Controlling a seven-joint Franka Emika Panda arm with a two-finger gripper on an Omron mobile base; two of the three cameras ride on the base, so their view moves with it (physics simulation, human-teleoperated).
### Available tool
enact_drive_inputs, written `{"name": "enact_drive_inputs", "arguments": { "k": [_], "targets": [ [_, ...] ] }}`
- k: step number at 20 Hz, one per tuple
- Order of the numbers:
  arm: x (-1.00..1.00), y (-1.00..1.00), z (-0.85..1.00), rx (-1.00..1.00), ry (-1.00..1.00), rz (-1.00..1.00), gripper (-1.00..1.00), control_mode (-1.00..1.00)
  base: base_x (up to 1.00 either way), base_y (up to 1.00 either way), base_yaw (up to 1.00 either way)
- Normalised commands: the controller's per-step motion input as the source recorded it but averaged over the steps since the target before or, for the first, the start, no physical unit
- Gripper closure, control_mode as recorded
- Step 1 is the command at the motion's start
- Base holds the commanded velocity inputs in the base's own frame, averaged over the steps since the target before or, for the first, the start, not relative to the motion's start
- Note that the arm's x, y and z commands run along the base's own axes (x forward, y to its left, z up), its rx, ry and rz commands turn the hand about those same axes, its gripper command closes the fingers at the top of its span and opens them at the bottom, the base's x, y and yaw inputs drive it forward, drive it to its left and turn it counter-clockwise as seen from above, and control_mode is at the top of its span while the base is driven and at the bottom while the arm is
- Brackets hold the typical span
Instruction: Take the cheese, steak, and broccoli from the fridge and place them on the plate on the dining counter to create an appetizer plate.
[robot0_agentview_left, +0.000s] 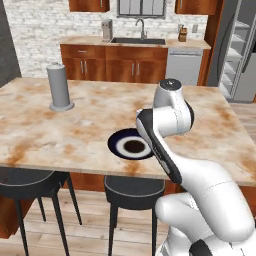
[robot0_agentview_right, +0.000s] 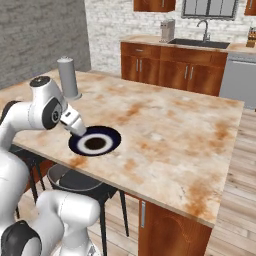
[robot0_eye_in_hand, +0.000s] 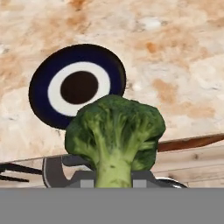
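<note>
Hand view | two-finger gripper (robot0_eye_in_hand: 114, 183) clamps dark green bumpy broccoli floret (robot0_eye_in_hand: 115, 131) (stalk down) | round navy white-ringed plate (robot0_eye_in_hand: 43, 74) beyond, bare.

plate (robot0_agentview_left: 131, 145) on dining counter (robot0_agentview_left: 90, 120), near edge

I can read no text, label, brand, number or sign anywhere here, neither on the plate (robot0_agentview_left: 131, 145) nor on the grey cylinder (robot0_agentview_left: 60, 87) standing behind it on the dining counter (robot0_agentview_left: 90, 115).
</note>
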Motion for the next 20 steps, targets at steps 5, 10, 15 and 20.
{"name": "enact_drive_inputs", "arguments": {
  "k": [5,10,15,20],
  "targets": [
    [0.73,0.0,-0.75,0.04,0.16,-0.07,1.0,-1.0,0.0,0.0,0.0],
    [0.7,0.08,-0.63,0.0,0.02,-0.06,1.0,-1.0,0.0,0.0,0.0],
    [0.67,0.01,-0.45,0.0,0.0,-0.04,1.0,-1.0,0.0,0.0,0.0],
    [0.72,0.01,-0.33,0.0,0.0,-0.04,1.0,-1.0,0.0,0.0,0.0]
  ]
}}
